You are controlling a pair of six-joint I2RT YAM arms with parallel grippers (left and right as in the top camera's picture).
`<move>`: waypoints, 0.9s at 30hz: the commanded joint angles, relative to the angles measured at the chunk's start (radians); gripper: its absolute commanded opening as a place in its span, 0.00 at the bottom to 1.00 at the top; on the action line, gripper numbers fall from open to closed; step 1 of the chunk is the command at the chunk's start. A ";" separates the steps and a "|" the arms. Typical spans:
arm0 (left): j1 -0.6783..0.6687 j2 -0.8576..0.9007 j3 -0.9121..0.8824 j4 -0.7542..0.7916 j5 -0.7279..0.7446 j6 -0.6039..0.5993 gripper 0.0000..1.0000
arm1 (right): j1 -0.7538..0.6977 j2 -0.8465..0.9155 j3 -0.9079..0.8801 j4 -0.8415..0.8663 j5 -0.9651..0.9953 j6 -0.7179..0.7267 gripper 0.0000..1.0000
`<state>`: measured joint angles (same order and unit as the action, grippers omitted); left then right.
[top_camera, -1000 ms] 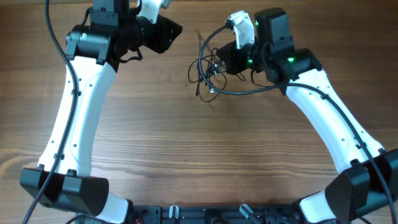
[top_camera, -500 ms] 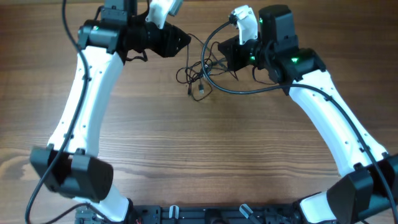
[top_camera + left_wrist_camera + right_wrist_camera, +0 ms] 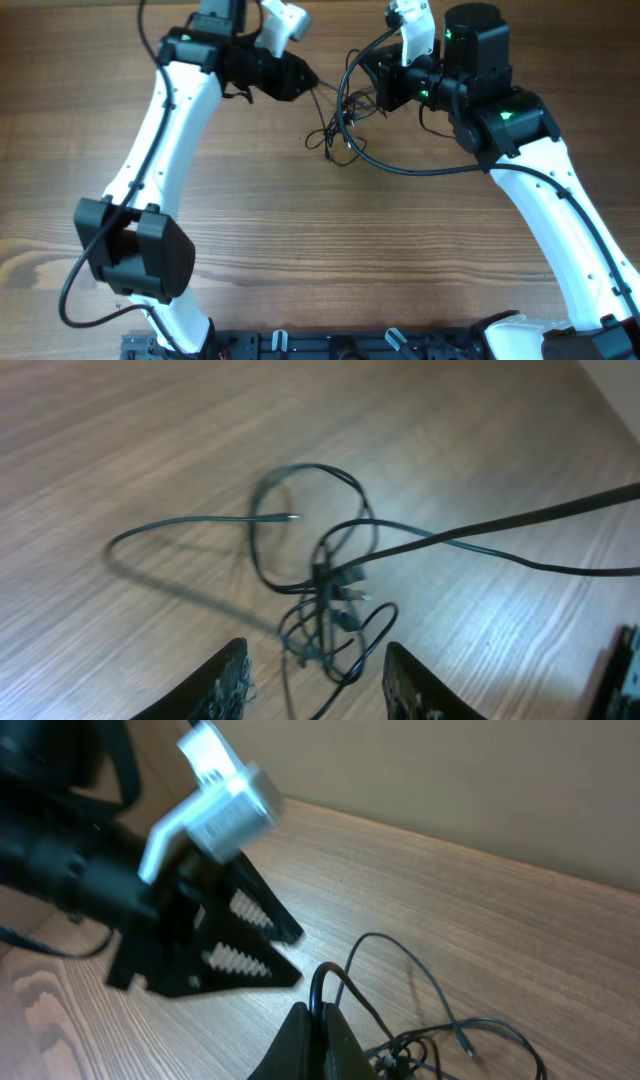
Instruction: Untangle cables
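Left wrist: cables [image 3: 320, 575] under my left gripper [image 3: 315, 650], jaws apart.
With right gripper [image 3: 318, 1020] clamped on them (steady), I reach for one loop.

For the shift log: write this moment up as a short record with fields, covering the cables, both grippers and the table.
surface: wood-grain table
cables: thin black strands knotted in one tangle between the two grippers, loose ends trailing out
left gripper: open, tips either side of the tangle's near edge
right gripper: shut, a strand seemingly pinched at its tips
task state: not yet untangled
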<state>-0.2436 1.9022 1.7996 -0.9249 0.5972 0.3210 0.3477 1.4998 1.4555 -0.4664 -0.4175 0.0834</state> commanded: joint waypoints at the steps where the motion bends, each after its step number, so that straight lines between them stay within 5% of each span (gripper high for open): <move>1: -0.061 0.042 -0.005 -0.002 0.027 0.048 0.45 | -0.005 -0.026 0.032 0.011 0.020 0.016 0.04; 18: -0.127 0.140 -0.007 0.012 0.027 0.092 0.39 | -0.035 -0.055 0.032 -0.003 0.014 0.024 0.04; 27: -0.125 0.140 -0.009 0.037 0.021 0.126 0.48 | -0.035 -0.063 0.032 0.009 -0.035 0.050 0.04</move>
<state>-0.3676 2.0331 1.7992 -0.8818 0.6044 0.3954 0.3134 1.4704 1.4555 -0.4725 -0.4255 0.1093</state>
